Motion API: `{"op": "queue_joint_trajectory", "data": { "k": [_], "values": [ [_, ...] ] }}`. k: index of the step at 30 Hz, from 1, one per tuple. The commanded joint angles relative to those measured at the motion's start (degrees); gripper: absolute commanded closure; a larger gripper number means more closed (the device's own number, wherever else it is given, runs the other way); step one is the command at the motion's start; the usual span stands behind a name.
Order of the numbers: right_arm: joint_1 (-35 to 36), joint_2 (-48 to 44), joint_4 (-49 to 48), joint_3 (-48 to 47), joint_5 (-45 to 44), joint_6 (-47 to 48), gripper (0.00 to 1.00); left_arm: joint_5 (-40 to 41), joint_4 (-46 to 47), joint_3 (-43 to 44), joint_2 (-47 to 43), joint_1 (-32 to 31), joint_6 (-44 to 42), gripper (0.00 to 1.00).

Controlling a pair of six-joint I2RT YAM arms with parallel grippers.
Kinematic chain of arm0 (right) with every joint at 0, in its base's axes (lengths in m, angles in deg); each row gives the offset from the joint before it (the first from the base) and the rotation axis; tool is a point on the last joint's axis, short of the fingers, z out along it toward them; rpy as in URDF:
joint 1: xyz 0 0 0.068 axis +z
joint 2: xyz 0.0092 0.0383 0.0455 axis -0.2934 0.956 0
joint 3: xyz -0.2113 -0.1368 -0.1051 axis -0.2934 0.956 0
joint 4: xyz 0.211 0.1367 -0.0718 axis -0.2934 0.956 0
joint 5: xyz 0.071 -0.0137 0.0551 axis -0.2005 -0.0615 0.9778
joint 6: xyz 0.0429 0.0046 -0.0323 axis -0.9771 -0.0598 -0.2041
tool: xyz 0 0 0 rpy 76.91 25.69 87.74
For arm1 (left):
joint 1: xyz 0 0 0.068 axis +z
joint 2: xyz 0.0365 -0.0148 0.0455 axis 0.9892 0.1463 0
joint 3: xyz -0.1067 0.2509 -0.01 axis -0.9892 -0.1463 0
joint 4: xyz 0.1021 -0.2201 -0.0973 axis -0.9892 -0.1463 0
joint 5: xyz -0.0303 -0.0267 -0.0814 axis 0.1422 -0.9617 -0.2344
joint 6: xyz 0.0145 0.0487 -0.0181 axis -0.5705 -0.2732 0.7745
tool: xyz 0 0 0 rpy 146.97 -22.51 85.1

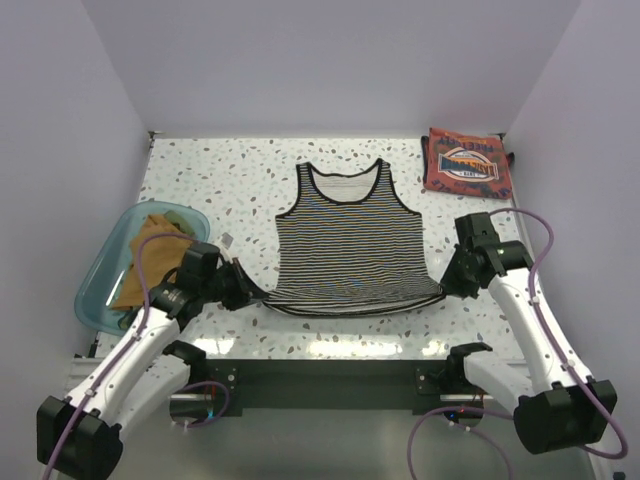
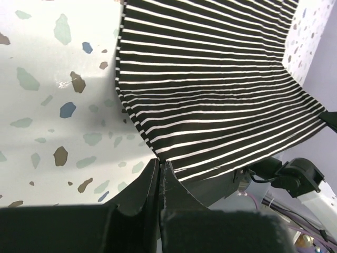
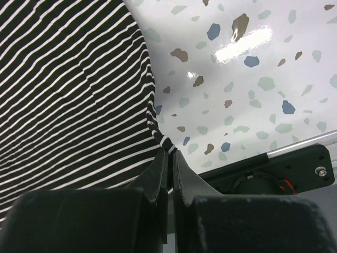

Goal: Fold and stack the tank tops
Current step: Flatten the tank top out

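Observation:
The black-and-white striped tank top [image 1: 350, 240] lies spread flat in the middle of the table, neck to the far side. My left gripper [image 1: 262, 293] is shut on its near left hem corner [image 2: 160, 156]. My right gripper [image 1: 441, 288] is shut on its near right hem corner [image 3: 167, 143]. The hem is stretched between them just above the table. The rust-red tank top [image 1: 467, 162] lies folded at the far right corner. A mustard-orange top [image 1: 150, 258] lies in the teal bin.
The translucent teal plastic bin [image 1: 98, 283] stands at the left edge of the speckled table [image 1: 230, 180]. White walls close the table on three sides. The black frame bar [image 1: 330, 385] runs along the near edge.

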Motion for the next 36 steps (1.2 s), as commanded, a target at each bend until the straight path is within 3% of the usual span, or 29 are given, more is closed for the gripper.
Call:
{"op": "queue_joint_trajectory", "data": {
  "k": [1,6,10,11,12,13,14,17,23,27,30,36],
  "values": [
    [-1.8,1.1,0.8,-0.3,-1.0,1.5,1.00,-0.7,0.2,1.6,2.0,1.0,-2.4,1.00],
    [-5.6,1.7,1.4,1.3,-1.6,4.5,1.00,-1.6,0.8,0.5,3.1,1.2,-3.6,1.00],
    [-7.0,1.8,2.4,1.5,4.2,3.7,0.98,-4.8,0.5,0.1,2.9,1.2,-5.1,0.98],
    [-6.9,1.6,2.5,1.4,4.4,3.2,0.95,-5.3,0.3,-0.1,2.2,1.2,-5.3,0.83],
    [-6.9,1.2,3.2,1.5,4.3,3.1,0.87,-6.0,0.2,-0.3,1.4,1.2,-5.4,0.76],
    [-6.9,0.5,3.7,1.0,3.4,3.1,0.70,-6.4,-0.2,-0.3,-0.1,1.2,-5.6,0.69],
    [-7.0,0.2,4.2,0.5,3.2,3.3,0.66,-6.7,-0.6,-0.1,-0.7,1.2,-5.8,0.56],
    [-7.0,-1.7,4.6,-0.8,3.1,3.3,0.55,-6.3,-2.2,1.4,-2.7,1.2,-6.2,0.46],
    [-7.0,-2.1,3.2,-3.1,4.3,4.2,0.50,-4.6,1.1,4.2,-1.2,1.2,-5.1,0.46],
    [-6.8,-0.5,-8.2,0.2,12.0,2.3,0.51,-3.0,11.5,4.5,6.0,1.1,-2.7,0.51],
    [-3.5,3.2,-18.0,3.6,12.9,-1.3,0.53,1.9,17.0,6.7,14.1,0.9,-2.5,0.53],
    [22.4,10.5,-28.4,2.5,1.6,-11.1,0.54,16.7,20.2,16.3,30.9,1.1,-6.4,0.55]
  ]
}}
